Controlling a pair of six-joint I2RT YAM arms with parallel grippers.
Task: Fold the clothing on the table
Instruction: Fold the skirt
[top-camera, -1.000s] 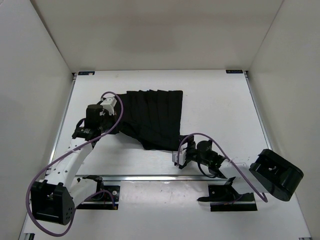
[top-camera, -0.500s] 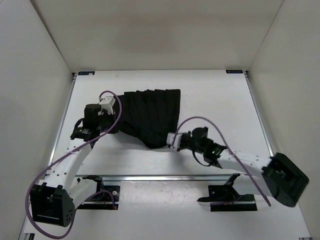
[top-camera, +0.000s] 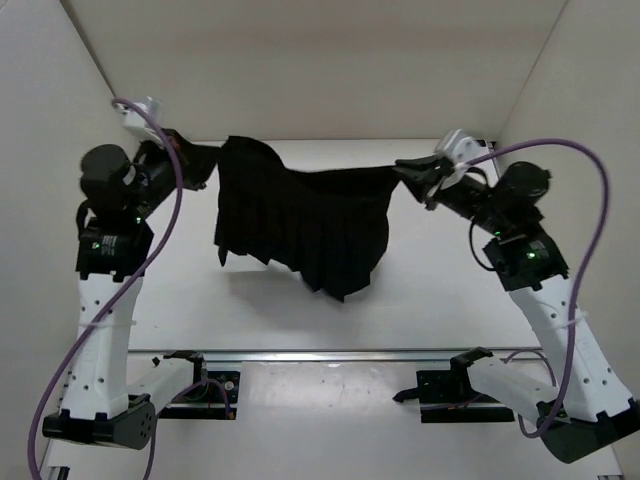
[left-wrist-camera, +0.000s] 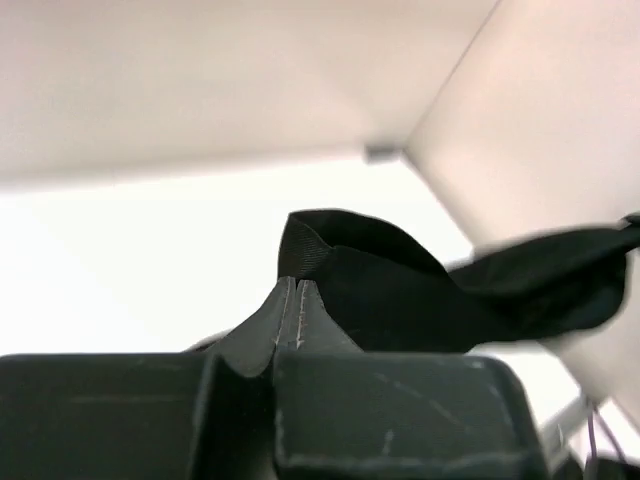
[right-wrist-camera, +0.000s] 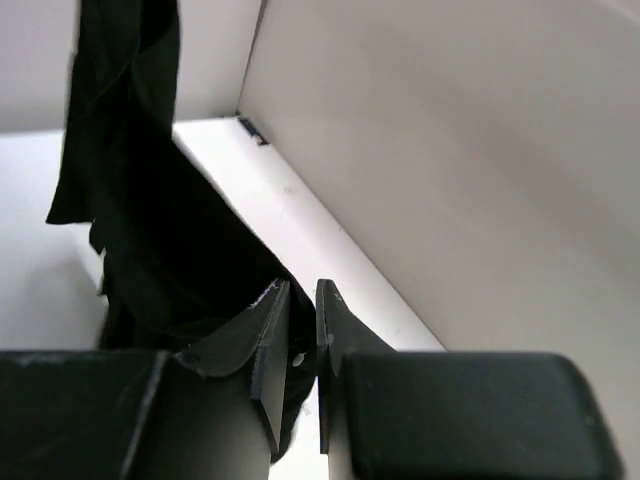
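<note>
The clothing (top-camera: 300, 225), a black pleated skirt-like garment, hangs in the air above the white table (top-camera: 440, 290), stretched between both raised arms. My left gripper (top-camera: 196, 160) is shut on its upper left corner; in the left wrist view the pressed-together fingers (left-wrist-camera: 290, 290) pinch the black fabric (left-wrist-camera: 400, 300). My right gripper (top-camera: 412, 172) is shut on the upper right corner, and fabric (right-wrist-camera: 130, 200) fills the narrow gap between its fingers (right-wrist-camera: 302, 300). The garment's lower hem droops toward the table's middle.
White walls enclose the table on the left, back and right. Small black brackets (top-camera: 468, 143) (top-camera: 172, 146) mark the far corners. A metal rail (top-camera: 320, 352) runs along the near edge, with the arm mounts (top-camera: 455, 395) below it. Purple cables loop off both arms.
The right gripper moved to the garment's near right edge and shut on it. Both arms then rose and spread apart, lifting the clothing off the table.
</note>
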